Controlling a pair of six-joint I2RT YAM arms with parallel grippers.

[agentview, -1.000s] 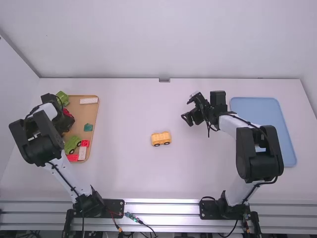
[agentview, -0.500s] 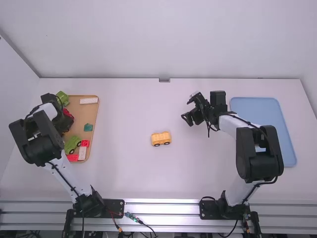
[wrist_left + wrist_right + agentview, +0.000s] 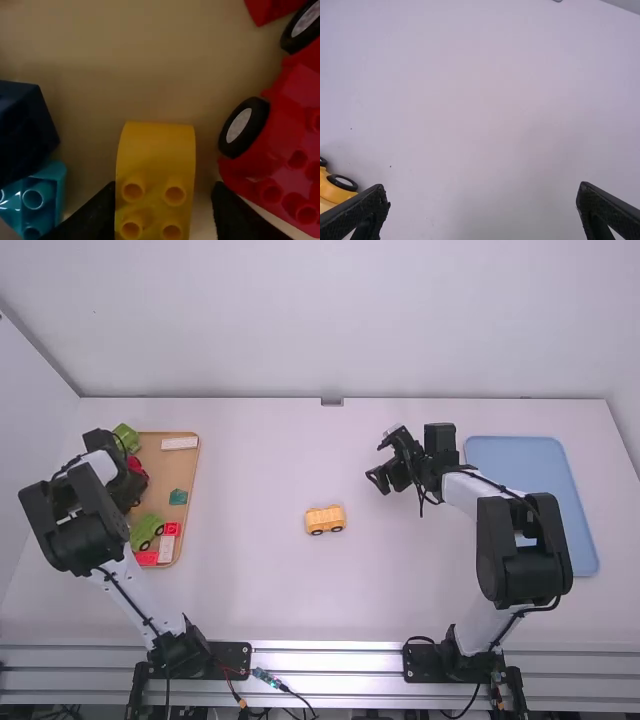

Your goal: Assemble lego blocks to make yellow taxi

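In the high view my left gripper [image 3: 128, 490] is low over the wooden tray [image 3: 185, 455] at the far left. A curved yellow block [image 3: 156, 155], studs showing, lies between the fingers of my left gripper [image 3: 162, 197] in the left wrist view; they are open, the left one close against it, a gap at the right. A yellow wheeled base [image 3: 325, 520] stands mid-table and shows at the right wrist view's edge as a yellow wheeled piece [image 3: 334, 191]. Right of it, above the table, my right gripper [image 3: 378, 462] is open; in its wrist view the right gripper [image 3: 482, 187] holds nothing.
Beside the yellow block are a red wheeled piece [image 3: 287, 145], a teal block [image 3: 42, 195] and a dark blue block [image 3: 22, 130]. Green wheeled pieces [image 3: 146, 530] and red and white blocks share the tray. A blue tray [image 3: 535, 465] lies at the right.
At the left tray, my left gripper has shifted very slightly, and the red piece beside it has moved a little. The right arm and the yellow base have kept still.
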